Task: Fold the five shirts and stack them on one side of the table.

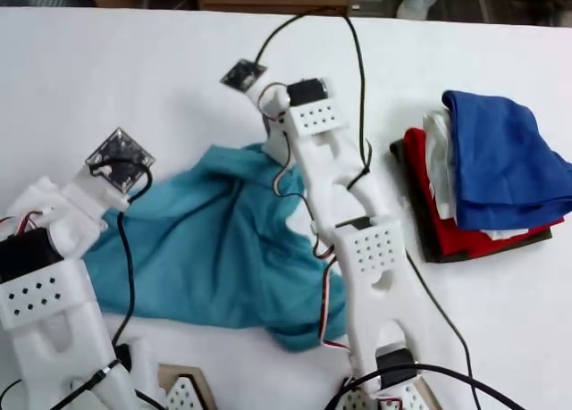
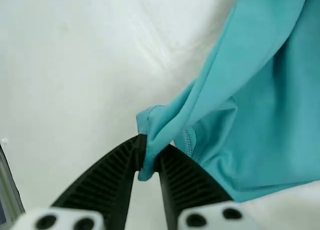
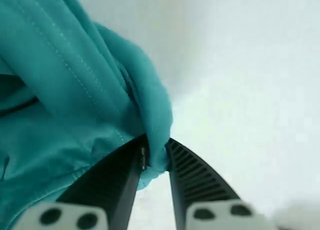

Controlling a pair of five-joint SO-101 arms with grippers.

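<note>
Teal shirt [image 1: 214, 249] clamped in my left gripper [image 2: 150, 154] and right gripper [image 3: 156, 151]; folded stack [image 1: 496, 164] on white table [image 1: 134, 62].

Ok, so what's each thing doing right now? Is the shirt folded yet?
teal shirt: not folded, rumpled on the table, pinched at two spots.
left gripper: shut on the teal shirt.
right gripper: shut on the teal shirt.
stack of shirts: folded, blue shirt on top.

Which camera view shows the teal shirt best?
The high view: nearly the whole teal shirt lies crumpled there. The left wrist view shows an edge pinched by the left gripper, the right wrist view a fold in the right gripper.
</note>
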